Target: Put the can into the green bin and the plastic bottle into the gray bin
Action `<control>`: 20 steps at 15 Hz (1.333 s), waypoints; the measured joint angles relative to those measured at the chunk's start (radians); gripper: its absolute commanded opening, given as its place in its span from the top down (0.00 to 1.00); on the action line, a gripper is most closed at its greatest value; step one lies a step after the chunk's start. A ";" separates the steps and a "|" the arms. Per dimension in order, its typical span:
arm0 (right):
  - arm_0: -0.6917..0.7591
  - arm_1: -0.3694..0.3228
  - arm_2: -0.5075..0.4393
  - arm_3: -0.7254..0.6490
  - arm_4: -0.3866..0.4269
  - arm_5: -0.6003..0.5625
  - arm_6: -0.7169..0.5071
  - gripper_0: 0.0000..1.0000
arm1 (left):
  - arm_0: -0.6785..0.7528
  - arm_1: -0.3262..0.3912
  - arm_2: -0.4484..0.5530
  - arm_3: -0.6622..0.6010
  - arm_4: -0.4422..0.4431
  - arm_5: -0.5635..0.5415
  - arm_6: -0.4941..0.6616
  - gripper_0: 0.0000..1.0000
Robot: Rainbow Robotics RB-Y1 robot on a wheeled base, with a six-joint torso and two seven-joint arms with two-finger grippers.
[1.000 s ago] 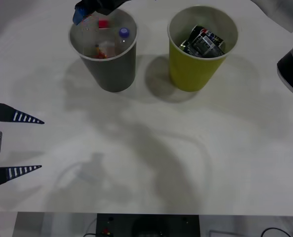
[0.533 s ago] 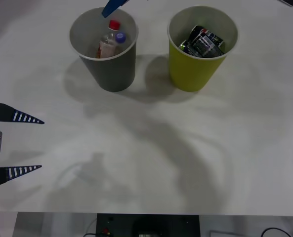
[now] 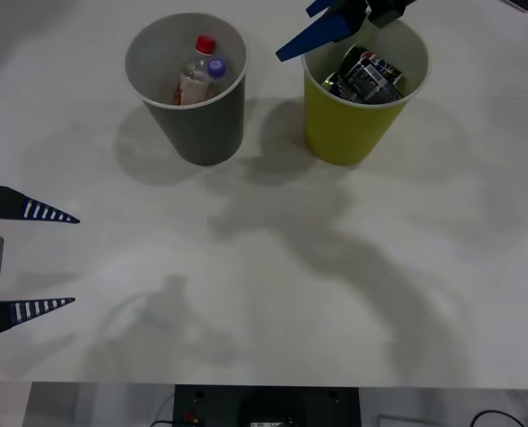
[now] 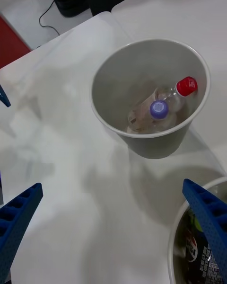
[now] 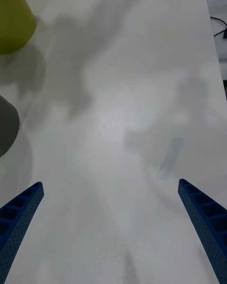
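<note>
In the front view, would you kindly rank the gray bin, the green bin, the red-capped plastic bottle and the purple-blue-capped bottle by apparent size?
1. Tall gray tapered bin and tall yellow-green tapered bin: they look alike, so a tie.
2. Clear red-capped plastic bottle.
3. Purple-blue-capped bottle, mostly hidden, so unsure.

A white table (image 3: pixel 264 267) spreads across the front view, bare over most of its top and crossed by soft gray shadows. A clear bottle with a purple-blue cap (image 4: pixel 159 109) sits cap up. Past the table's left edge, a black device (image 4: pixel 71 0) stands on the floor with a thin black cable (image 4: pixel 45 16) beside it, near a red patch of floor (image 4: pixel 12 42). Under the near edge sits a dark box (image 3: pixel 264 407).
</note>
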 measured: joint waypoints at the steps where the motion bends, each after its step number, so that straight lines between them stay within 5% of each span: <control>1: 0.047 -0.027 -0.029 -0.050 0.000 -0.002 0.007 0.00 | 0.000 0.000 0.000 0.000 0.000 0.000 0.000 0.02; 8: 0.420 -0.176 -0.275 -0.342 -0.051 -0.009 0.199 0.00 | 0.000 0.000 0.000 0.000 0.000 0.000 0.000 0.02; 20: 1.037 -0.182 -0.739 -0.524 -0.069 -0.163 0.607 0.00 | 0.000 0.000 0.000 0.000 0.000 0.000 0.000 0.02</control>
